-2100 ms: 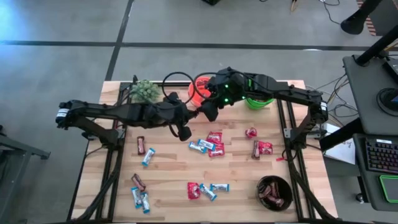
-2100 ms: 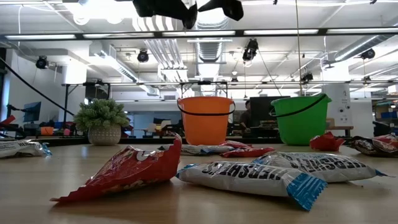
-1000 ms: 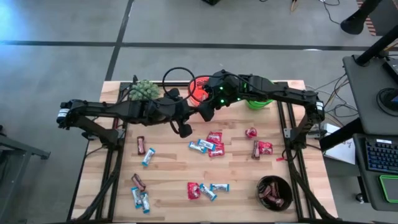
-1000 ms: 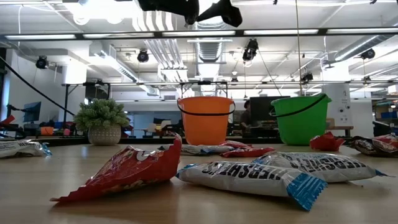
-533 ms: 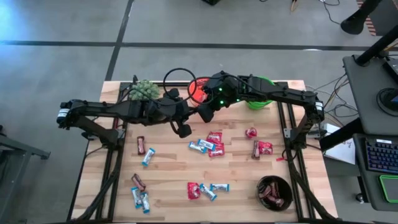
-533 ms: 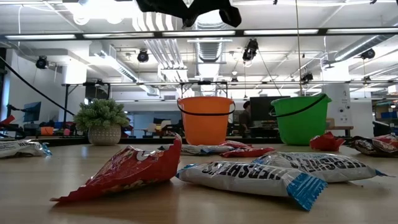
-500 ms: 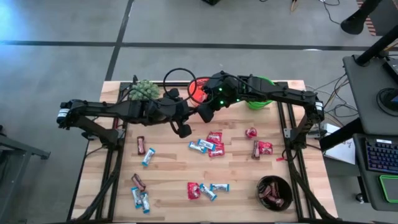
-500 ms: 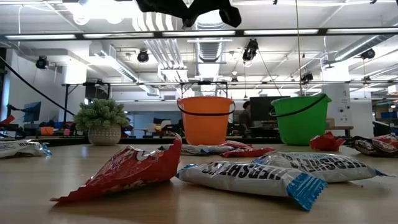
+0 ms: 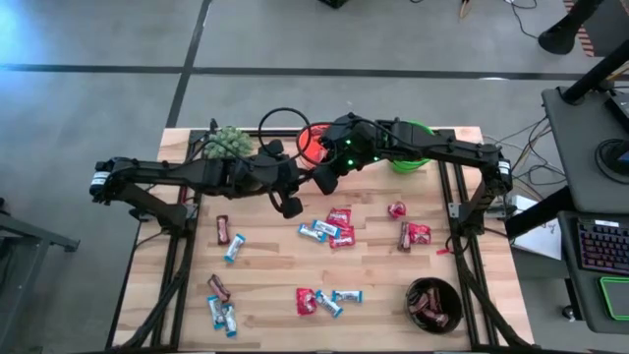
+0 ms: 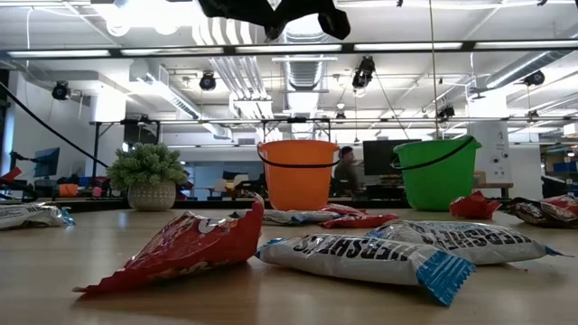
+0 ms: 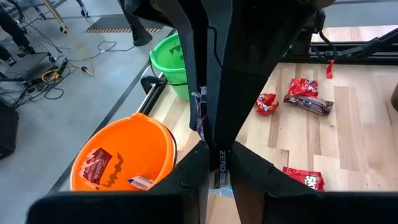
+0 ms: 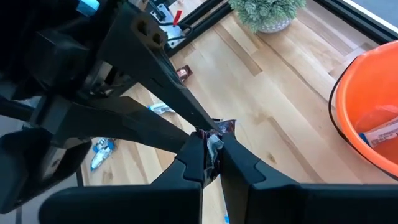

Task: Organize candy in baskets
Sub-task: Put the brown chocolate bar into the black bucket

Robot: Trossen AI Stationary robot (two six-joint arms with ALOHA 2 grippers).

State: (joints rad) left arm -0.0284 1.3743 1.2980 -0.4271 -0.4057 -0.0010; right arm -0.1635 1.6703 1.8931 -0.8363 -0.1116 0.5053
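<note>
Wooden table (image 9: 265, 265) with candy and containers

At the far edge stand a plant (image 9: 227, 143), an orange pail (image 9: 313, 138) and a green pail (image 9: 413, 157); a black bowl (image 9: 433, 303) sits in the near right corner. Wrapped candy (image 9: 325, 231) lies scattered over the planks: red, blue-and-white and brown pieces in a middle cluster, a left group, a near group and some on the right.

In the low view, the blue-and-white candy bar (image 10: 366, 259) lying lower centre on the worktop bears "HERSHEY'S" in dark capitals, seen upside down. The second blue-and-white bar (image 10: 470, 239) just behind it, to the right, carries the same kind of dark lettering, upside down and only partly legible. Nothing else can be read in that view.
</note>
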